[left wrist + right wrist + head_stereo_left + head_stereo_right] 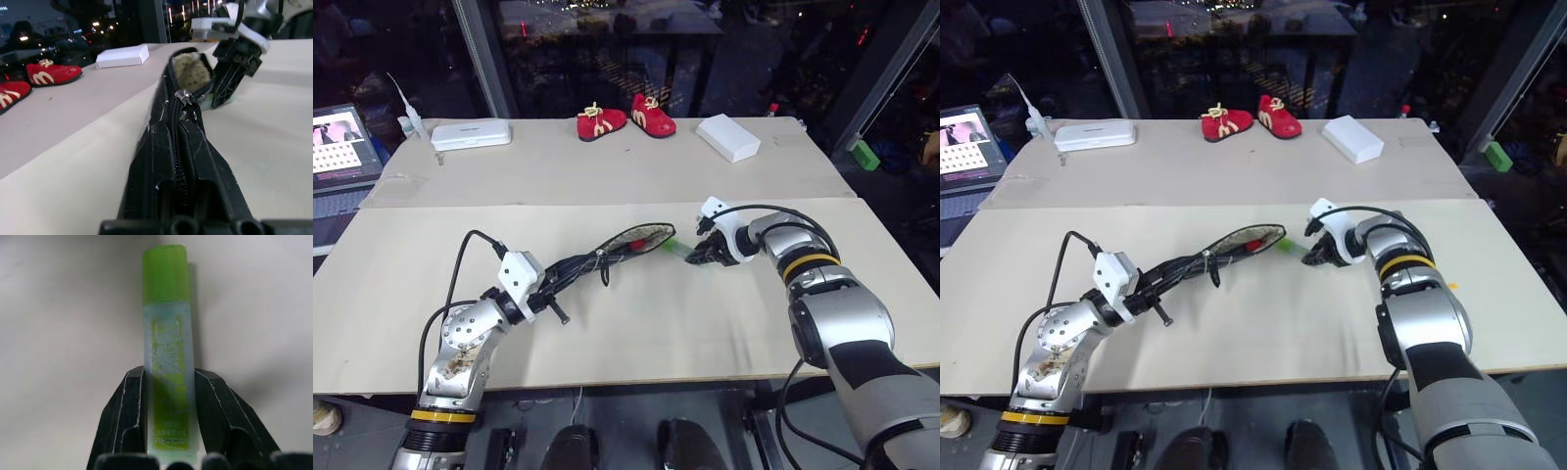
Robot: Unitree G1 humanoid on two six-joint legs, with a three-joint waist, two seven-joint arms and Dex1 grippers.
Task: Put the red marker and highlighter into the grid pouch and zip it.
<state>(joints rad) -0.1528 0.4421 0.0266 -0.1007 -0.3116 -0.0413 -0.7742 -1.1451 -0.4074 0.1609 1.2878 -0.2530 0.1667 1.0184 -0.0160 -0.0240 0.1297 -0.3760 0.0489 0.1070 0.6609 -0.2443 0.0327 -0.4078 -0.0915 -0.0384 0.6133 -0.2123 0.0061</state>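
Observation:
My left gripper [570, 271] is shut on the near end of the grid pouch [625, 246], holding it off the table with its mouth gaping toward the right arm. The zipper pull [185, 96] sits partway along the open zip. A red end, the red marker [633, 245], shows inside the mouth. The light green highlighter [168, 352] lies on the table just right of the pouch's mouth. My right gripper [168, 376] has a finger pressed against each side of its pale barrel.
At the back of the far table are a pair of red shoes [625, 119], a white box [727, 137] and a white case [470, 134]. A laptop [342, 147] stands at the far left. A small green block [865, 154] lies beyond the right edge.

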